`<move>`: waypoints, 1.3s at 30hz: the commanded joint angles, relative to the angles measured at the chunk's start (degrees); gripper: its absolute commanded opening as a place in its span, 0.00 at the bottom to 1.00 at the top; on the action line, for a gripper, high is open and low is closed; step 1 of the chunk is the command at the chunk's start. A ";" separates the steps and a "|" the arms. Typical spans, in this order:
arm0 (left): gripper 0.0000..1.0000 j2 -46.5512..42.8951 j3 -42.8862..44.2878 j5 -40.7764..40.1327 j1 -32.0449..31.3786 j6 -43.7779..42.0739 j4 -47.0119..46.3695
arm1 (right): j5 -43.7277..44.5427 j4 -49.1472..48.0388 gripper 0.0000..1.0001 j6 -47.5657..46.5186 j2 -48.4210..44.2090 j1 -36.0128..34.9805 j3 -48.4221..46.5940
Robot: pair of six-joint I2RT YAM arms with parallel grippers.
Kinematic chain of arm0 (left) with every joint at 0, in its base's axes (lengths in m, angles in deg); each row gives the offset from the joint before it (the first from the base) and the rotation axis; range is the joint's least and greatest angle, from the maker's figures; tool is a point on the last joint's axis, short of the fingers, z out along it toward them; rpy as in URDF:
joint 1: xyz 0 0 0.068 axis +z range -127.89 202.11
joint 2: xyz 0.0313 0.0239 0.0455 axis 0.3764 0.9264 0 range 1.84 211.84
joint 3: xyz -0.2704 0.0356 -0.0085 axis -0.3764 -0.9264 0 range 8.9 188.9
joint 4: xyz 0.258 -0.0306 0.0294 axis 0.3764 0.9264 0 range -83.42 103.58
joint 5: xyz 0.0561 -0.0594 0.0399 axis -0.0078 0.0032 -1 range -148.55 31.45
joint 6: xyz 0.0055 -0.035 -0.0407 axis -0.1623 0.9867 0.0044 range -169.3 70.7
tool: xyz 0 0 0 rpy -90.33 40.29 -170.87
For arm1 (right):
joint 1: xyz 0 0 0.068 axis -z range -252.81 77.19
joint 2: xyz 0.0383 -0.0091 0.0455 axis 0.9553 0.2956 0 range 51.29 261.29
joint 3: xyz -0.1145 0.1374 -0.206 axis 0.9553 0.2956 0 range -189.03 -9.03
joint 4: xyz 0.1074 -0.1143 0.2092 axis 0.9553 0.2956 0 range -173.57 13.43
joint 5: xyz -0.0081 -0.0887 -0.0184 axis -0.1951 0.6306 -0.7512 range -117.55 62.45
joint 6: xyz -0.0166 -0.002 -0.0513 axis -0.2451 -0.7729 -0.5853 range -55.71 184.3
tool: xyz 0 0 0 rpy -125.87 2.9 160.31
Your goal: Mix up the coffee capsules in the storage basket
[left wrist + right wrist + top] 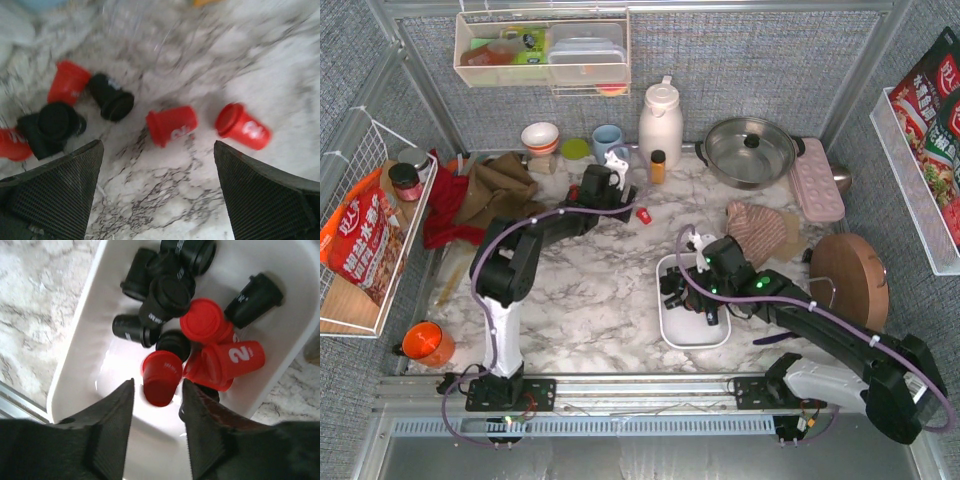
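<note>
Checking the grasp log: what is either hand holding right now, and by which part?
Left hand open, holding nothing. Right hand straddles a red capsule at its narrow end; whether it grips cannot be told.

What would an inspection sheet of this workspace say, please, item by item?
Surface: marble table, no spill seen.
Job's things: storage basket holds red and black coffee capsules; more loose capsules lie on the table.
Clutter: pot, white jug, cloths, pink box.
Grippers: left gripper open above the loose capsules, holding nothing; right gripper over the basket, a red capsule between its fingers, grip unclear.
Cables: purple cable along each arm.
Surroundings: wire rack left, wall shelf behind.
</note>
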 commanded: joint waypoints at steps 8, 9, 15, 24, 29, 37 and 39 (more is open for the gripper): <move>0.93 12.10 14.96 -6.33 0.59 3.18 16.71 | -4.79 0.85 0.59 -0.54 -0.74 -0.18 1.45; 0.91 12.84 15.79 -6.86 0.58 3.50 16.96 | -5.47 0.29 0.59 -0.27 -1.05 -0.18 1.66; 0.85 14.67 17.90 -7.93 0.54 3.80 16.87 | -7.25 -1.78 0.59 0.78 -2.85 -0.27 2.86; 0.84 13.48 16.42 -2.04 0.58 4.24 12.19 | -7.38 -2.61 0.59 1.18 -6.36 -0.25 3.67; 0.73 13.15 15.46 3.91 0.58 3.49 9.22 | -7.24 -2.15 0.59 0.99 -7.28 -0.27 3.80; 0.58 13.68 16.49 4.66 0.58 3.22 11.30 | -7.13 -1.95 0.59 1.05 -7.64 -0.21 3.91; 0.57 13.57 16.45 4.31 0.58 2.80 12.53 | -7.14 -2.00 0.59 0.97 -7.69 -0.26 3.91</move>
